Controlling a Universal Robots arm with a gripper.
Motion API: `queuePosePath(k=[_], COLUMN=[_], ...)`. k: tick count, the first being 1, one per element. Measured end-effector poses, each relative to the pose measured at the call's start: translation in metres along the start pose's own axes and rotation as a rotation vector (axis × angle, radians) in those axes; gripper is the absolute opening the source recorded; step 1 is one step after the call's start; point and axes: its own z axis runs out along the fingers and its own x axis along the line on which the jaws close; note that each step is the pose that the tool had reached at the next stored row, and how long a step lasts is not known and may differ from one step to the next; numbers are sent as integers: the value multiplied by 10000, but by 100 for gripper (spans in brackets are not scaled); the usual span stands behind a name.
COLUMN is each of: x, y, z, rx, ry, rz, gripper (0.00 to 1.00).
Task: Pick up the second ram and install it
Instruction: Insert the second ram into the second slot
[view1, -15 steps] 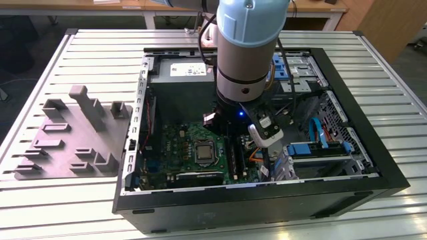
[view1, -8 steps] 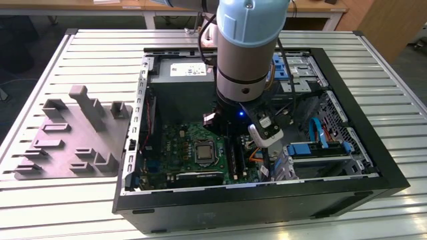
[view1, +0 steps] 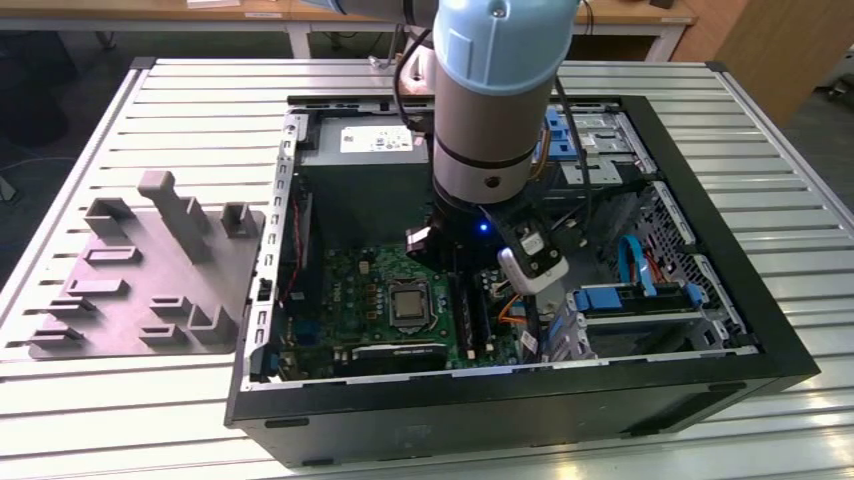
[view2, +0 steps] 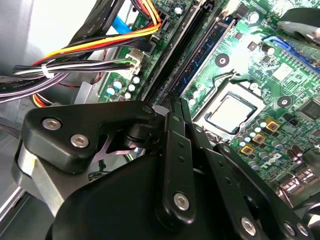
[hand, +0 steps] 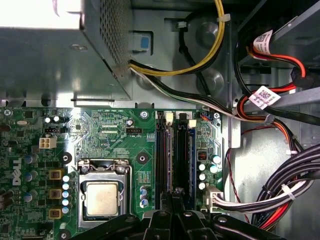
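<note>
Down at the claw (view2: 176, 100): we see it narrow, its fingers (view2: 172, 135) pinched close on a thin dark edge.
Second ram (hand: 178, 155): standing on edge between those fingers and lined up along a black slot; we cannot tell whether it is fully seated.
Blue strip (view2: 207, 47): runs parallel to the ram, just beside it.
Chip socket (hand: 102, 197): a silver square under a metal frame, near the slots on the green board (hand: 115, 130).
Wires (hand: 280, 195): tied bundles on the slots' other side from the socket.
Grey box (hand: 60, 55): we find it past the slots' far end, with yellow and black wires leaving it.
Arm (view1: 494, 90): reaches down into the open black case (view1: 534, 400).
Grey tray (view1: 147, 270): on the slatted table (view1: 747, 100), outside the case on the exterior view's left.
</note>
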Motion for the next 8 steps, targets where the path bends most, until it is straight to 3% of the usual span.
queuePosePath(k=[8], x=[1], y=[0], z=[20], rx=[-1], ry=[0], rz=[-1], gripper=[11])
